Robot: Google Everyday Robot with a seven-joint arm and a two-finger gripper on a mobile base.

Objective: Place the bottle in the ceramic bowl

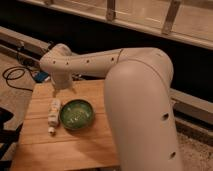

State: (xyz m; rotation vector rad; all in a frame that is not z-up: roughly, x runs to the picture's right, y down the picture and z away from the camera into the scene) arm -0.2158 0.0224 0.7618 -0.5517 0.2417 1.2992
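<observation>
The whitish-cream bottle [53, 114] lies on its side on the wooden table [75, 147], cap toward the front, just left of the green ceramic bowl [76, 114] and nearly touching its rim. The bowl stands empty, its shiny speckled inside showing. My white arm [95, 62] reaches in from the right and bends down at the table's far left. The gripper [62, 86] hangs below that bend, just beyond the bottle's far end and apart from it. Its open fingers show below the arm.
My large white arm link [145, 115] fills the right side and hides the table's right part. Black cables [12, 77] and a blue item [42, 76] lie on the floor at the left. A dark wall and metal rail run behind the table.
</observation>
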